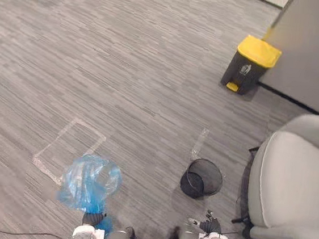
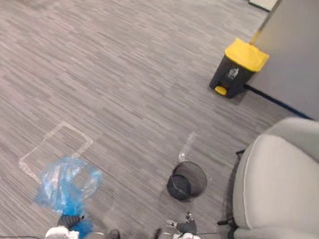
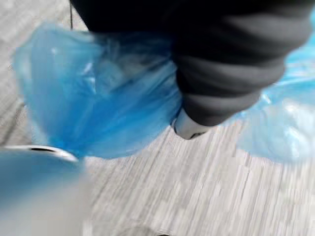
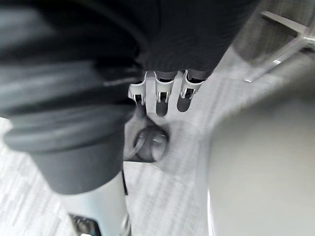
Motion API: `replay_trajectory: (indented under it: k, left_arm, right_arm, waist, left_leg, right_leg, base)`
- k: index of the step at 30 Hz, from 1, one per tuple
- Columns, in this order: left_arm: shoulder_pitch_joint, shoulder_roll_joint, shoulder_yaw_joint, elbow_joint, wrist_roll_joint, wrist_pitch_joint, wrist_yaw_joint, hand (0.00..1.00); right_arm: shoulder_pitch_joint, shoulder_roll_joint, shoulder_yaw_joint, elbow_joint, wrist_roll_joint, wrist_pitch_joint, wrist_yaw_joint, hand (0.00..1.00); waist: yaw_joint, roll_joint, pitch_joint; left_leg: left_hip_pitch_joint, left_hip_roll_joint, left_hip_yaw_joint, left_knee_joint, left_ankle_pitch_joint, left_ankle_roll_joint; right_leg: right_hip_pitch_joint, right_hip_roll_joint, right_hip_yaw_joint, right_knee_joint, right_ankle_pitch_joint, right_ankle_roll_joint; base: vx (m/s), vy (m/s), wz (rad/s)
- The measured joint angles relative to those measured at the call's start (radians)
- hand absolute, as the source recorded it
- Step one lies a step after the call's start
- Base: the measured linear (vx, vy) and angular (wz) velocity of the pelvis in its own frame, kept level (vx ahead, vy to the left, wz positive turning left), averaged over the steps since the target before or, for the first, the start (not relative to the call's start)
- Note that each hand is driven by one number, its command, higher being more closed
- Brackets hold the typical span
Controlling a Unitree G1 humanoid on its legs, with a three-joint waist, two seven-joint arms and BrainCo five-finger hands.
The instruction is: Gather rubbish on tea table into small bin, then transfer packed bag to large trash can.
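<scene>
My left hand (image 1: pixel 93 220) shows at the bottom left, its dark cover (image 3: pixel 221 73) pressed into a crumpled blue plastic bag (image 1: pixel 87 181), which it holds just above the floor. The bag (image 3: pixel 98 103) bulges around the hand and hides most of the fingers. My right hand (image 1: pixel 211 225) hangs low at the bottom centre, its fingers (image 4: pixel 162 88) relaxed and holding nothing. A small black mesh bin (image 1: pixel 202 178) stands on the floor just ahead of it and looks bare inside. Far ahead to the right stands a large dark trash can with a yellow lid (image 1: pixel 250 63).
A grey padded chair (image 1: pixel 289 184) fills the right side, close to the small bin (image 4: pixel 147 142). A grey wall panel (image 1: pixel 315 50) stands behind the large can. A taped rectangle (image 1: pixel 68 147) marks the carpet beside the bag. Open carpet stretches towards the large can.
</scene>
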Motion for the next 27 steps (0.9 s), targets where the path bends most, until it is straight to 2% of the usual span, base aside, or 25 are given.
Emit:
replay_trajectory:
  k: [1,2,3,4,5,6,7,8,9,10,11,12,13,14,16,17,18,19,20,21,22,24,25,26,27]
  left_arm:
    - [-0.001,0.000,0.000,0.000,0.000,0.000,0.000,1.00]
    - [-0.008,-0.004,-0.003,0.001,0.001,0.000,-0.001,1.00]
    - [-0.018,-0.019,-0.002,0.007,0.001,0.000,-0.002,1.00]
    - [-0.021,-0.027,-0.002,0.007,0.001,0.000,-0.002,1.00]
    - [-0.025,-0.048,0.000,0.003,0.001,-0.001,-0.003,1.00]
    - [-0.030,-0.052,0.000,0.000,0.001,-0.001,-0.003,1.00]
    - [-0.043,-0.086,0.015,-0.030,0.002,-0.002,-0.004,1.00]
    - [-0.035,-0.099,0.034,-0.038,0.002,-0.003,-0.005,1.00]
    - [-0.026,-0.100,0.042,-0.045,0.002,-0.004,-0.006,1.00]
    - [-0.017,-0.111,0.057,-0.053,0.001,-0.002,-0.007,1.00]
    - [-0.028,-0.117,0.063,-0.057,0.001,-0.001,-0.008,1.00]
    - [-0.033,-0.117,0.071,-0.057,0.001,0.001,-0.009,1.00]
    - [-0.036,-0.113,0.077,-0.068,0.001,0.000,-0.008,1.00]
    - [-0.035,-0.111,0.078,-0.073,0.002,-0.001,-0.009,1.00]
    - [-0.036,-0.121,0.078,-0.071,0.002,0.000,-0.009,1.00]
    - [-0.035,-0.130,0.077,-0.070,0.002,-0.001,-0.009,1.00]
    - [-0.033,-0.137,0.077,-0.053,0.001,-0.003,-0.008,1.00]
    - [-0.035,-0.137,0.076,-0.040,0.002,-0.003,-0.008,1.00]
    - [-0.048,-0.109,0.080,-0.012,0.002,0.000,-0.005,1.00]
    - [-0.064,-0.107,0.078,-0.013,0.002,0.000,-0.006,1.00]
    - [-0.066,-0.108,0.077,-0.013,0.003,0.000,-0.006,1.00]
    - [-0.058,-0.110,0.073,-0.012,0.003,0.000,-0.006,1.00]
    - [-0.056,-0.107,0.068,-0.013,0.004,0.000,-0.006,1.00]
    - [-0.055,-0.100,0.056,-0.011,0.004,0.002,-0.005,1.00]
    - [-0.054,-0.094,0.052,0.001,0.004,0.003,-0.004,1.00]
  right_arm:
    - [0.004,0.000,0.000,0.001,0.000,0.000,0.000,0.00]
    - [0.026,0.005,-0.021,-0.007,0.011,-0.003,0.002,0.00]
    - [0.027,0.005,-0.048,-0.011,0.011,-0.006,0.001,0.00]
    - [0.028,0.001,-0.056,-0.011,0.010,-0.005,0.002,0.00]
    - [0.032,0.001,-0.067,-0.012,0.009,0.000,0.001,0.00]
    - [0.031,-0.001,-0.066,-0.015,0.009,0.000,0.001,0.00]
    - [0.034,-0.004,-0.062,-0.045,0.010,0.001,0.004,0.00]
    - [0.042,0.001,-0.055,-0.062,0.010,-0.002,0.003,0.00]
    - [0.043,0.006,-0.046,-0.070,0.011,-0.001,0.003,0.00]
    - [0.049,0.008,-0.025,-0.086,0.012,0.000,0.002,0.00]
    - [0.036,0.010,-0.026,-0.085,0.012,0.000,0.002,0.00]
    - [0.025,0.019,-0.028,-0.085,0.012,0.001,0.002,0.00]
    - [0.019,0.034,-0.028,-0.087,0.013,0.001,0.001,0.00]
    - [0.020,0.044,-0.028,-0.089,0.013,0.001,-0.001,0.00]
    - [0.017,0.047,-0.036,-0.088,0.013,0.002,-0.005,0.00]
    - [0.019,0.047,-0.054,-0.087,0.013,0.003,-0.010,0.00]
    - [0.024,0.034,-0.068,-0.083,0.012,0.004,-0.012,0.00]
    - [0.022,0.036,-0.071,-0.071,0.011,0.004,-0.013,0.00]
    - [0.018,0.060,-0.074,-0.051,0.010,0.011,-0.013,0.00]
    - [0.023,0.064,-0.071,-0.051,0.007,0.012,-0.009,0.00]
    - [0.023,0.063,-0.071,-0.051,0.007,0.012,-0.009,0.00]
    - [0.017,0.063,-0.064,-0.051,0.004,0.012,-0.005,0.00]
    - [0.017,0.063,-0.061,-0.050,0.003,0.012,-0.004,0.00]
    - [0.020,0.063,-0.055,-0.048,-0.003,0.013,-0.002,0.00]
    - [0.021,0.062,-0.049,-0.046,-0.020,0.015,-0.001,0.00]
  waist:
    - [-0.001,-0.001,-0.001]
    - [-0.007,-0.006,-0.004]
    - [-0.024,-0.003,-0.011]
    - [-0.027,0.010,-0.017]
    - [-0.027,0.045,-0.032]
    - [-0.029,0.051,-0.032]
    - [-0.032,0.069,-0.018]
    - [-0.027,0.089,-0.026]
    - [-0.024,0.084,-0.032]
    - [-0.008,0.089,-0.031]
    - [0.005,0.103,-0.039]
    - [0.015,0.082,-0.031]
    - [0.020,0.046,-0.021]
    - [0.028,0.024,-0.021]
    - [0.032,0.021,-0.021]
    - [0.046,0.035,-0.025]
    - [0.064,0.063,-0.038]
    - [0.069,0.059,-0.035]
    - [0.049,0.017,-0.045]
    - [0.049,0.013,-0.045]
    - [0.053,0.014,-0.044]
    - [0.066,0.021,-0.041]
    - [0.065,0.024,-0.039]
    - [0.059,0.037,-0.031]
    - [0.054,0.037,-0.031]
  left_leg:
    - [0.007,-0.005,-0.004,-0.010,-0.004,-0.004]
    - [0.047,-0.028,-0.024,-0.037,-0.013,-0.029]
    - [0.081,-0.032,-0.055,-0.046,-0.027,-0.046]
    - [0.097,-0.025,-0.069,-0.049,-0.034,-0.053]
    - [0.104,0.007,-0.075,-0.019,-0.030,-0.073]
    - [0.098,0.013,-0.073,0.007,-0.024,-0.083]
    - [0.063,0.046,-0.050,0.200,0.026,-0.114]
    - [0.024,0.086,-0.027,0.354,0.045,-0.116]
    - [-0.004,0.101,-0.009,0.435,0.064,-0.116]
    - [-0.091,0.183,0.046,0.667,0.062,-0.093]
    - [-0.140,0.221,0.062,0.734,0.025,-0.081]
    - [-0.191,0.232,0.073,0.747,-0.002,-0.074]
    - [-0.235,0.234,0.089,0.719,-0.021,-0.070]
    - [-0.271,0.233,0.090,0.653,-0.021,-0.071]
    - [-0.318,0.229,0.050,0.480,-0.013,-0.084]
    - [-0.321,0.209,-0.022,0.296,0.039,-0.113]
    - [-0.303,0.197,-0.119,0.101,0.237,-0.156]
    - [-0.298,0.190,-0.121,0.123,0.230,-0.162]
    - [-0.290,0.151,-0.091,0.134,0.202,-0.144]
    - [-0.278,0.144,-0.044,0.161,0.160,-0.124]
    - [-0.269,0.142,-0.029,0.168,0.147,-0.118]
    - [-0.179,0.137,0.068,0.158,0.083,-0.089]
    - [-0.164,0.134,0.080,0.152,0.077,-0.085]
    - [-0.114,0.133,0.109,0.130,0.059,-0.078]
    - [-0.070,0.133,0.128,0.104,0.047,-0.075]
  right_leg:
    - [-0.002,0.009,-0.001,-0.026,0.008,-0.005]
    - [-0.002,0.028,0.015,-0.092,0.044,-0.037]
    - [0.008,0.037,0.031,-0.091,0.100,-0.099]
    - [0.024,0.042,0.022,-0.086,0.105,-0.115]
    - [0.058,0.044,-0.034,-0.081,0.082,-0.134]
    - [0.070,0.046,-0.046,-0.079,0.078,-0.136]
    - [0.091,0.052,-0.089,-0.004,0.039,-0.131]
    - [0.128,0.086,-0.087,-0.055,0.040,-0.113]
    - [0.168,0.092,-0.081,-0.100,0.058,-0.134]
    - [0.244,0.125,-0.067,-0.143,-0.008,-0.152]
    - [0.269,0.138,-0.047,-0.147,-0.015,-0.161]
    - [0.303,0.134,-0.021,-0.159,-0.019,-0.162]
    - [0.343,0.114,0.004,-0.188,-0.019,-0.162]
    - [0.378,0.096,0.025,-0.213,-0.017,-0.159]
    - [0.426,0.081,0.067,-0.238,-0.017,-0.158]
    - [0.438,0.075,0.105,-0.239,-0.023,-0.139]
    - [0.443,0.086,0.160,-0.238,-0.046,-0.072]
    - [0.449,0.076,0.183,-0.238,-0.057,-0.054]
    - [0.448,0.024,0.215,-0.239,-0.058,-0.026]
    - [0.437,-0.005,0.232,-0.208,-0.039,-0.011]
    - [0.431,-0.012,0.239,-0.193,-0.034,-0.004]
    - [0.344,-0.057,0.275,0.014,0.008,0.059]
    - [0.321,-0.064,0.276,0.065,0.020,0.070]
    - [0.247,-0.079,0.269,0.215,0.037,0.073]
    - [0.187,-0.081,0.236,0.315,0.003,0.062]
  base:
    - [0.33,-0.011,0.27]
    - [0.53,-0.058,0.62]
    - [0.53,-0.058,0.75]
    - [0.75,-0.079,0.80]
    - [0.53,-0.053,0.52]
    - [0.77,-0.104,0.61]
    - [0.52,-0.160,0.35]
    - [0.41,-0.141,0.22]
    - [0.36,-0.109,-0.23]
    - [0.42,0.018,-0.49]
    - [0.49,0.039,-0.63]
    - [0.51,0.070,-0.59]
    - [0.40,0.039,-0.51]
    - [0.46,0.068,-0.53]
    - [0.45,0.212,-0.72]
    - [0.48,0.395,-1.29]
    - [0.38,0.379,-1.25]
    - [0.37,0.360,-0.92]
    - [0.40,0.379,-0.51]
    - [0.33,0.300,-0.42]
    - [0.31,0.315,-0.79]
    - [0.26,0.298,-0.98]
    - [0.23,0.248,-0.77]
    - [0.20,0.140,-0.55]
    - [0.25,0.147,-0.50]
